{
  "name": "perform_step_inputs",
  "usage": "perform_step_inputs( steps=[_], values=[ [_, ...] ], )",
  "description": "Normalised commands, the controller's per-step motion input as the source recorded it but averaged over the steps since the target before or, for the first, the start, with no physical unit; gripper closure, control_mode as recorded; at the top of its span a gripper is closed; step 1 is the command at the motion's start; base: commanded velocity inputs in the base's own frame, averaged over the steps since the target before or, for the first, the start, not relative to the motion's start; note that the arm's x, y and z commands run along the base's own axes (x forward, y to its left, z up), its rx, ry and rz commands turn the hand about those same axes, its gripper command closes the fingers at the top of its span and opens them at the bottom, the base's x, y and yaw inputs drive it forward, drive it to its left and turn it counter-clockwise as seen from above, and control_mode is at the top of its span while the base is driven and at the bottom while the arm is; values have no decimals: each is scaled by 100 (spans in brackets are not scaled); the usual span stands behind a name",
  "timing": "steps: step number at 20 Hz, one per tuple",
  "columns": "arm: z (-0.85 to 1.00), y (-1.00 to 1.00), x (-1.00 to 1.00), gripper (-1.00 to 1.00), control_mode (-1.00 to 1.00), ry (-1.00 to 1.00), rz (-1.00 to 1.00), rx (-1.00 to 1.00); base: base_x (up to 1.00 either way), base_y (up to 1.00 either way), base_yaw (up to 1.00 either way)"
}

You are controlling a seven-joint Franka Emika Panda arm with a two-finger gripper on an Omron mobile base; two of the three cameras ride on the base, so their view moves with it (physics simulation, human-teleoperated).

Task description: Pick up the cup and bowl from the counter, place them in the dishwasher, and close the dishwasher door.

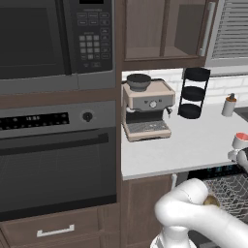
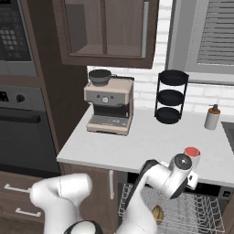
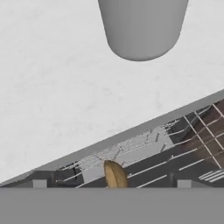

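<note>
The white cup (image 2: 192, 153) with its red inside stands near the front edge of the smooth pale worktop (image 2: 137, 141), just beyond the gripper (image 2: 191, 179), whose jaws are spread wide and hold nothing. Below the edge, the tan-brown round bowl (image 2: 157, 213) sits on edge in the grey wire rack of the open dishwasher (image 2: 183, 215).

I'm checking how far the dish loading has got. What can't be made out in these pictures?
- Bowl in the dishwasher rack: mostly hidden by the arm in both base views.
- Cup on the counter: lower part hidden behind the hand, right base view.
- Dishwasher door: cut off by the bottom edges.
- Gripper jaws: hidden behind the wrist.
</note>
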Motion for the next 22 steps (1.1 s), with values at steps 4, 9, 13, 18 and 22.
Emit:
perform_step_inputs(
  steps=[4,9,13,18,22],
  values=[
    [84,-6,1,-100,-100,3,0,1,0,0,0],
    [55,0,28,-100,-100,12,0,-1,0,0,0],
    [44,1,46,-100,-100,14,1,-4,0,0,0],
    [2,1,57,-100,-100,7,3,-1,0,0,0],
    [0,-6,43,-100,-100,0,3,0,0,0,0]
  ],
)
